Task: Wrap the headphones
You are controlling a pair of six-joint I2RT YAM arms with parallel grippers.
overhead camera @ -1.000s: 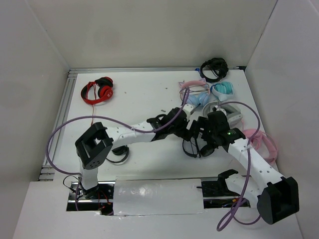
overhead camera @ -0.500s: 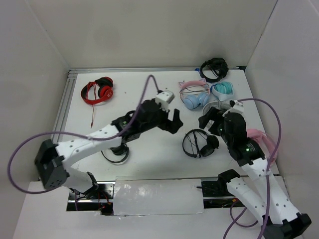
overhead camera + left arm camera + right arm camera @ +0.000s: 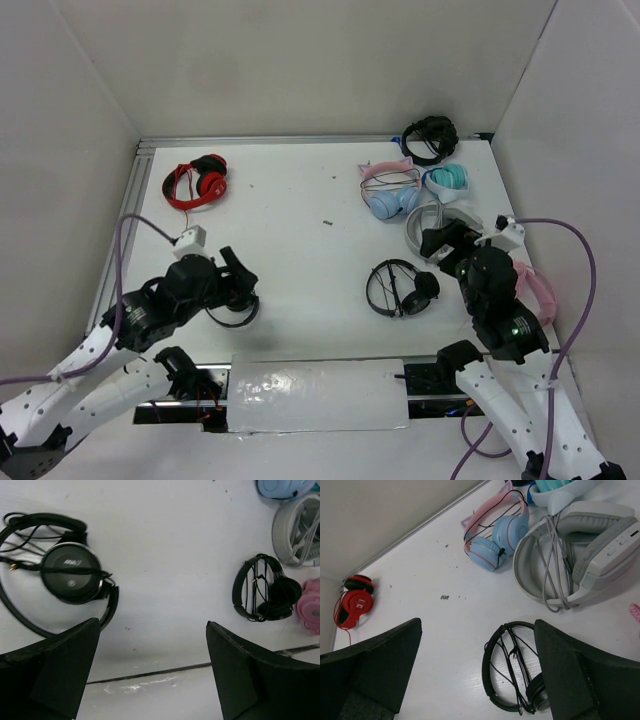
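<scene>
Only my left arm is now sitting well back from the middle of the table (image 3: 300, 200), where a second ago both were crowding over the headphones (image 3: 420, 290); the left one is swinging home to the near-left corner, the right one is hovering above the grey headset.

Left pincer (image 3: 152, 629): fingers standing wide apart, gripping nothing; right pincer (image 3: 477, 626): likewise apart and empty.

The headphones are lying flat and untouched right of centre, between the two pincers, in the same spot as before; the thin cable is running in several strands across the headband loop, so I am judging the wrap done or nearly so; I cannot tell whether the jack end is tucked.

Risks I am noting:
- the strands are looking slack; an untucked end could let the turns spring loose at any nudge;
- my left pincer is hanging above a second black pair (image 3: 70, 575), whose own cable and jack are lying nearby; dropping from here would mean grabbing the wrong set;
- the grey headset (image 3: 590, 555) is lying near the headphones, so a wide right-hand approach could be snagging its cord.
</scene>
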